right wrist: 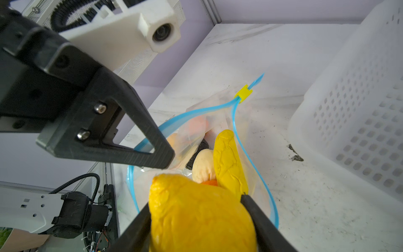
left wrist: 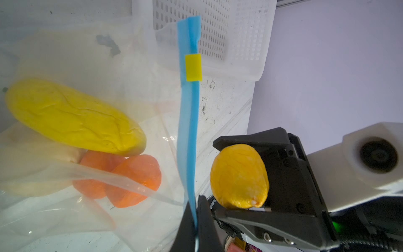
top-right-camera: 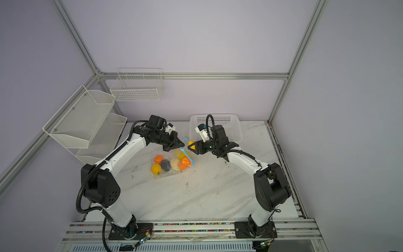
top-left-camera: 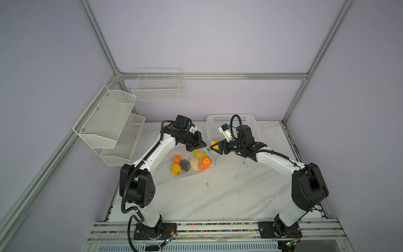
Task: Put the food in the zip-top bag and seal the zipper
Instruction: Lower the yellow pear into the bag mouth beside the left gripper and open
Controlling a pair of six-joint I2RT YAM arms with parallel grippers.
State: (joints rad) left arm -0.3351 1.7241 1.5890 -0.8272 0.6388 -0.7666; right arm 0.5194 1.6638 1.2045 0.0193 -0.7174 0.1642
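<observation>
Bag lies on the table in the middle, between the two arms, its mouth raised toward the basket. Step in hand, as I read it: loading the last item, sealing not started.

Zipper is unzipped. In the right wrist view its two blue lips spread in a loop, meeting at the tab at the far end.

Left gripper is clamped tight on one zipper lip and holds the mouth up and open. Right gripper has its fingers set mid-width around a yellow fruit, just outside the mouth.

Inside the bag:
- long yellow piece
- two tangerines under it
- cream bulb
- dark lump
- another tangerine and a yellow fruit toward the closed end

Next move, judged:
- carry the fruit in between the blue lips, past the long piece that lies near the mouth, then let go
- left must keep its lip up, or the mouth may sag shut
- after that, draw the tab along the strip

Materials:
- bag: thin clear film, crinkly and limp, glare on the folds
- zipper: flat flexible plastic ribbon
- tab: small stiff yellow clip
- food: matte, wrinkled skins, looks soft and squashy; the held fruit is oval
- basket: white rigid plastic, perforated walls, appears empty
- table: marble-look, scuffed
</observation>
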